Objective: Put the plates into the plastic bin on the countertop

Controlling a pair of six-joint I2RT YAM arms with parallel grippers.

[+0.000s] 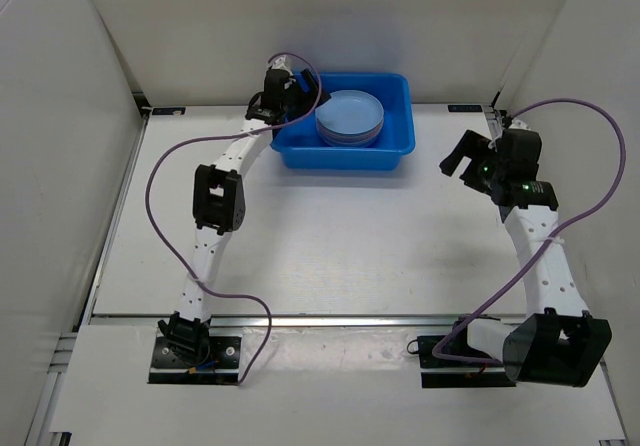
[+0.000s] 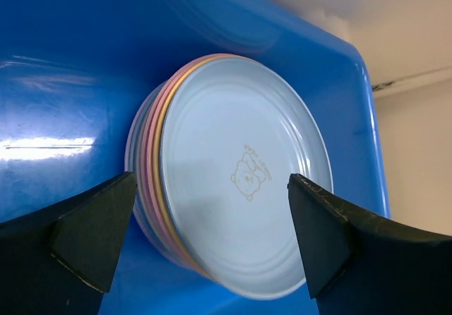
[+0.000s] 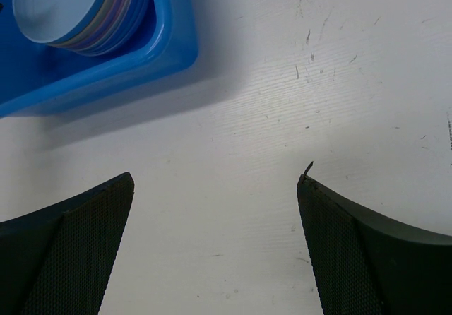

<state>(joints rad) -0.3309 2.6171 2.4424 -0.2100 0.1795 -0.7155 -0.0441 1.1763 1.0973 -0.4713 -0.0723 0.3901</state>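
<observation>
The plates (image 1: 350, 116) lie in one stack inside the plastic bin (image 1: 345, 158) at the back of the countertop (image 1: 330, 236). The top plate is light blue with a small bear mark, and pink, yellow and purple rims show beneath it (image 2: 244, 174). My left gripper (image 1: 290, 88) hovers over the bin's left end. In the left wrist view the left gripper (image 2: 210, 181) is open, its fingers wide apart on either side of the stack and holding nothing. My right gripper (image 1: 462, 156) is open over bare countertop, right of the bin. The right wrist view shows the right gripper (image 3: 215, 179) empty, with the plates (image 3: 63, 4) and the bin's corner (image 3: 169, 46) at upper left.
White walls (image 1: 60, 166) enclose the countertop on the left, back and right. Purple cables (image 1: 160, 181) loop beside both arms. The bin's blue floor (image 2: 70, 82) shows to the left of the stack.
</observation>
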